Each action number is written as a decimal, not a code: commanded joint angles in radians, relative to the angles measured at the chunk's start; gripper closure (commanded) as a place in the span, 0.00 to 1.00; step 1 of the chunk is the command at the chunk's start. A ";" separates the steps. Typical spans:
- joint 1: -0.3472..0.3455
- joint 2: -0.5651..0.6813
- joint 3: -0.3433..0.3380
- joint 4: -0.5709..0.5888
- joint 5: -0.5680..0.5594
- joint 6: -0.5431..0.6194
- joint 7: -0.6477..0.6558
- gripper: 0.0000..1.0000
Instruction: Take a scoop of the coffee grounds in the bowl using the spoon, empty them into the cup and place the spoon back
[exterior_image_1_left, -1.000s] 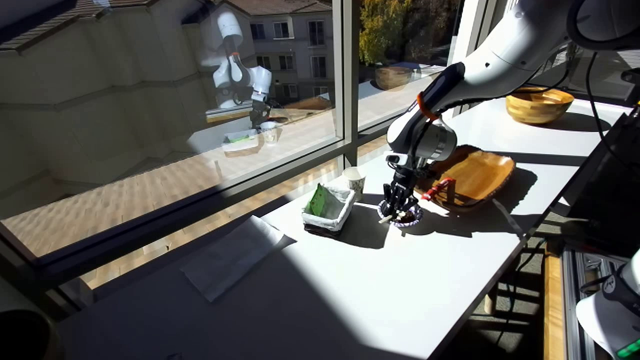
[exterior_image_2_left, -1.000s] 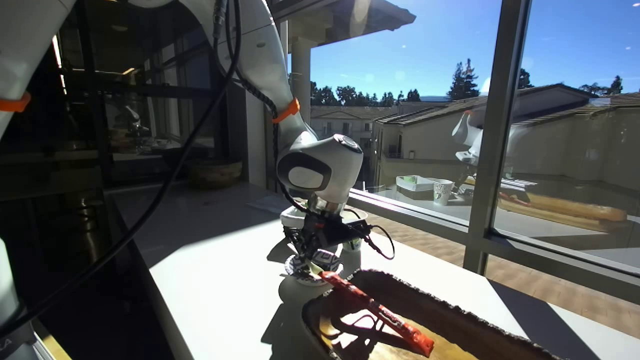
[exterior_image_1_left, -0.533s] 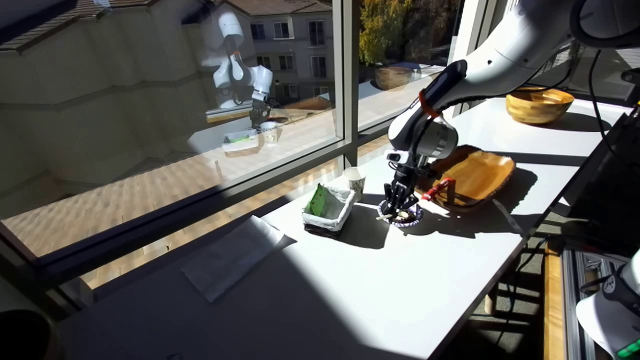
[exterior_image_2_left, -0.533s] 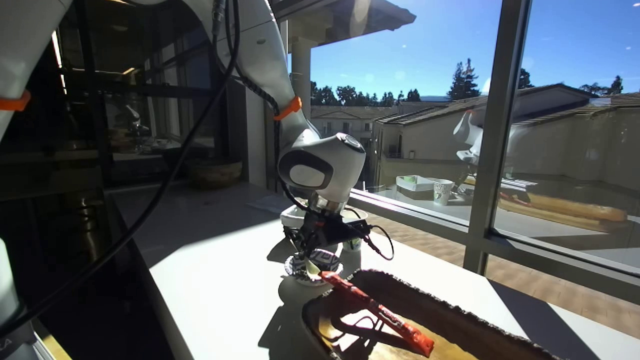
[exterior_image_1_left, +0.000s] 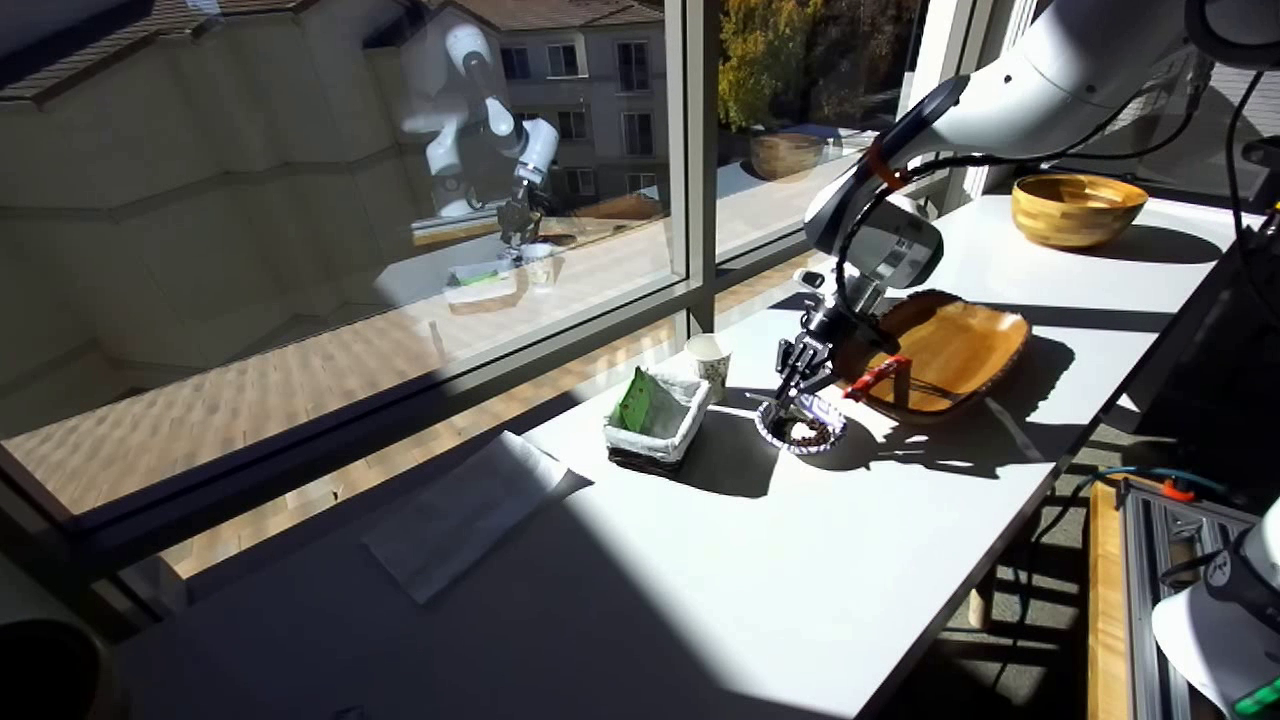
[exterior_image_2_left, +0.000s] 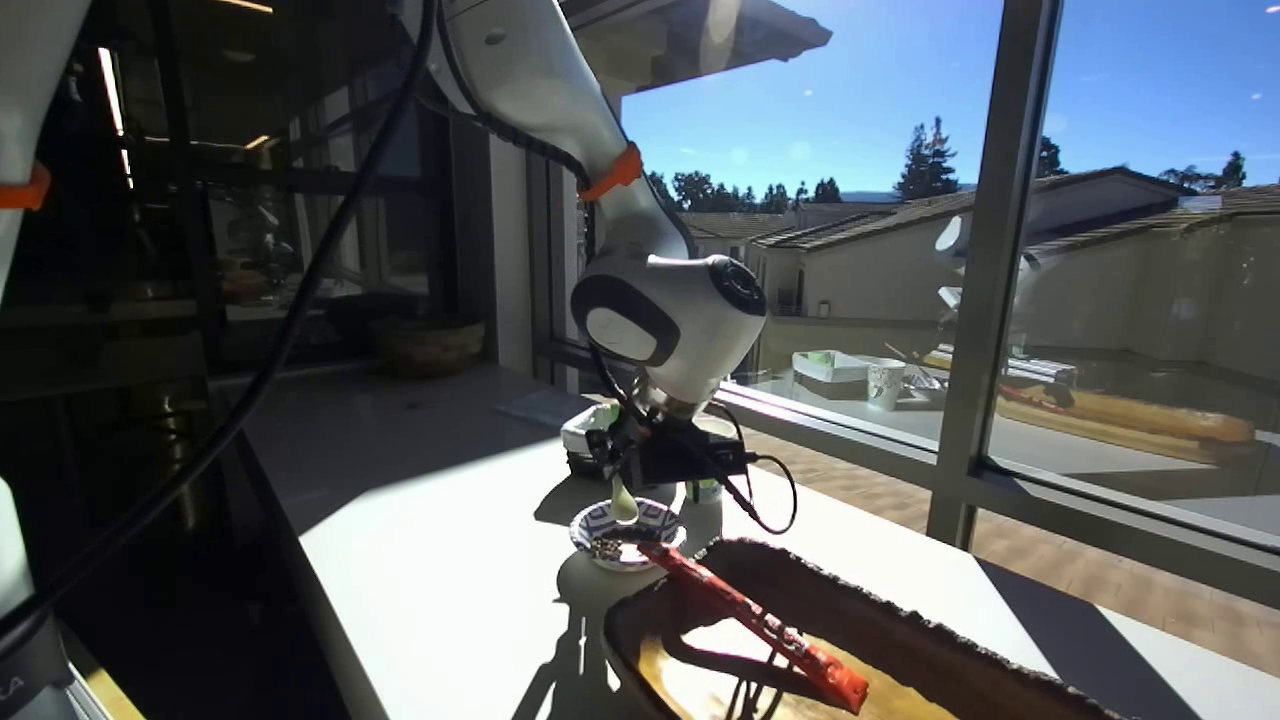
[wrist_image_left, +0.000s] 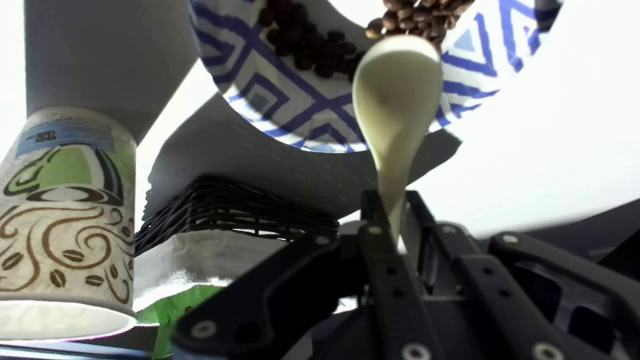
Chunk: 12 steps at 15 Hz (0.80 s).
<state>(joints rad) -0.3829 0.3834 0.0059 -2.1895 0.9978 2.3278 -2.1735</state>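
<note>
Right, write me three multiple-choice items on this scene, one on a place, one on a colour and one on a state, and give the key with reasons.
1. Where is the flat bright-green item relative to the white-lined dark wicker basket?
A) Underneath it
B) Well apart from it
C) Standing inside it

2. What colour is the geometric pattern on the small round white bowl holding dark brown coffee beans?
A) Blue
B) Green
C) Red

3. What is the state of the black two-fingered gripper?
A) Wide open, holding nothing
B) Shut on the handle of a cream, round-headed spoon
C) Shut, holding nothing

Key:
1: C, since an exterior view shows it rising from within the lining.
2: A, since the wrist view shows blue lines on the bowl's wall.
3: B, since the wrist view shows the handle clamped in the gripper.
</note>
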 joint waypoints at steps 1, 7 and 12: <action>0.024 -0.019 -0.032 -0.045 0.189 0.019 -0.076 0.97; 0.064 -0.001 -0.072 -0.024 0.262 -0.010 -0.059 0.86; 0.091 0.025 -0.083 -0.017 0.314 0.044 -0.092 0.97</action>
<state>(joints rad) -0.3386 0.3841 -0.0459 -2.2112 1.2524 2.3335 -2.2292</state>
